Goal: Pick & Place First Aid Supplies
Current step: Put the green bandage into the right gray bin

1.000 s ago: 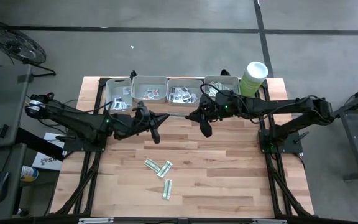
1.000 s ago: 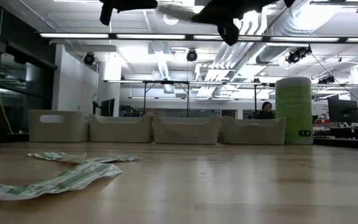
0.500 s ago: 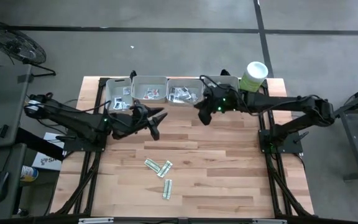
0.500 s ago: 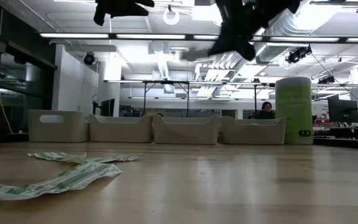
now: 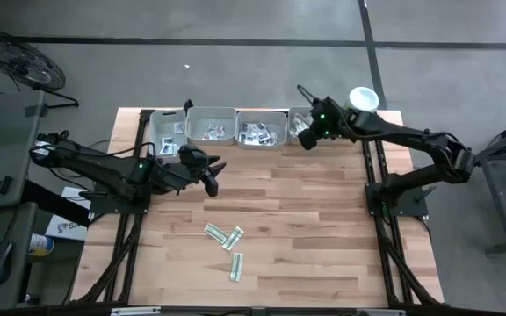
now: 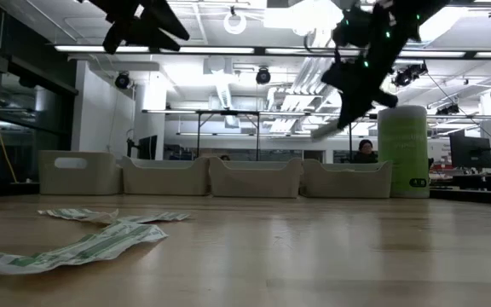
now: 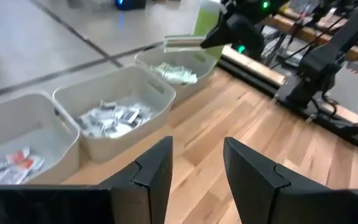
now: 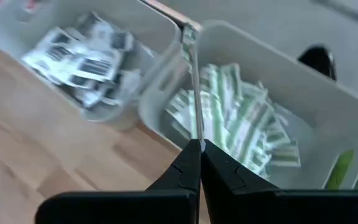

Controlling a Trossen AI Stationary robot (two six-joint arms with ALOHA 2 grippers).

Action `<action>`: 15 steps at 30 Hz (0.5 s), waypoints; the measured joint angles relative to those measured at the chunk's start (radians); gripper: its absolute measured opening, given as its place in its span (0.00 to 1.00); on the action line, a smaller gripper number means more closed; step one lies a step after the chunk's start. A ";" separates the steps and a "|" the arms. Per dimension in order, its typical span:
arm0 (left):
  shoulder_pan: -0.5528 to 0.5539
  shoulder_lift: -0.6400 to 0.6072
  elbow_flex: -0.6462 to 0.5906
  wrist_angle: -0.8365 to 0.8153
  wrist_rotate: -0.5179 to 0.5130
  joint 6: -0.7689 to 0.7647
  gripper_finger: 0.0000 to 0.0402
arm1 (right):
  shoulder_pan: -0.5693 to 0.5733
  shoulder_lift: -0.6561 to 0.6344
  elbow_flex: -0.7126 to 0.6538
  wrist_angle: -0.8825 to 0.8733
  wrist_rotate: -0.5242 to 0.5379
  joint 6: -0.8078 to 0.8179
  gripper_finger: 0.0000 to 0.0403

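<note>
**Strip held over the end tray**

While the left gripper (image 5: 211, 175) waits with fingers parted and empty above the bare table, the right gripper (image 8: 199, 151) is pinched tight on a pale green-white strip (image 8: 193, 93); it hangs over the rightmost grey tray (image 8: 303, 99), already heaped with like strips (image 8: 241, 127); three more sachets (image 5: 227, 246) lie loose on the table (image 5: 323, 237).

green-white striped strips (image 8: 244, 127), seemingly grey trays (image 8: 328, 106)
</note>
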 joint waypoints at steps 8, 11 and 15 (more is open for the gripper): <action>0.000 0.000 0.000 -0.091 0.011 -0.114 0.36 | -0.175 0.001 -0.151 0.148 -0.243 0.004 0.00; 0.000 0.000 0.000 -0.119 0.019 -0.137 0.36 | -0.217 0.001 -0.197 0.208 -0.276 0.058 0.00; 0.000 0.000 0.000 -0.153 0.021 -0.177 0.36 | -0.242 0.001 -0.251 0.292 -0.284 0.116 0.00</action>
